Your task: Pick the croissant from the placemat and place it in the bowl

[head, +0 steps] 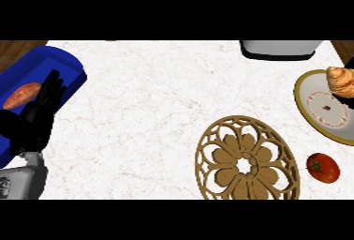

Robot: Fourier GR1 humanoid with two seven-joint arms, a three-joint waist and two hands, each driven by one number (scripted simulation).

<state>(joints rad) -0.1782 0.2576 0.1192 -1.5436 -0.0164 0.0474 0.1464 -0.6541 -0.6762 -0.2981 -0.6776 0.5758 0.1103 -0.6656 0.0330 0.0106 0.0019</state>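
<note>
croissant (339,79) was up over the bowl (311,96) at the table's right edge, so basically at the drop | right hand (343,101) mostly hidden under it, couldn't tell its fingers | left hand (43,101) resting, fingers straight, by the left edge | placemat (245,159) sat bare

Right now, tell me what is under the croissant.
The cream bowl lies under the croissant; the black right hand covers part of the bowl, so contact cannot be seen.
</note>
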